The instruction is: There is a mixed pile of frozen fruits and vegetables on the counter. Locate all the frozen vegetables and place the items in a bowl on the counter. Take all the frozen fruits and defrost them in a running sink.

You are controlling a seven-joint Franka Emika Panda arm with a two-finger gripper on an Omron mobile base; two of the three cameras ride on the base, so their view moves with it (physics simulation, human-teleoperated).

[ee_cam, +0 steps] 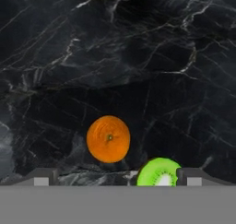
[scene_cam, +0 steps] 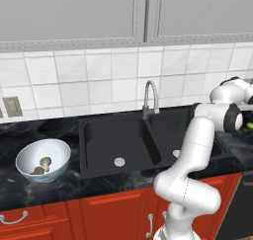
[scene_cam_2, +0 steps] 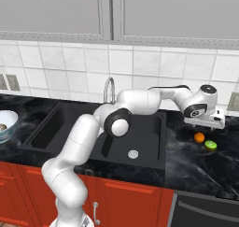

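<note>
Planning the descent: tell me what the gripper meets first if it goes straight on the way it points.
Likely the orange fruit, which lies ahead of the open gripper tips at the hand view's bottom; the green fruit lies off to the side on the counter. Depth is unclear.

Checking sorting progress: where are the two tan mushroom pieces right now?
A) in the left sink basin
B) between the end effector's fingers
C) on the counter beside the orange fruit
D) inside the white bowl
D: the left base view shows both mushroom pieces lying inside the bowl, left of the sink.
</note>
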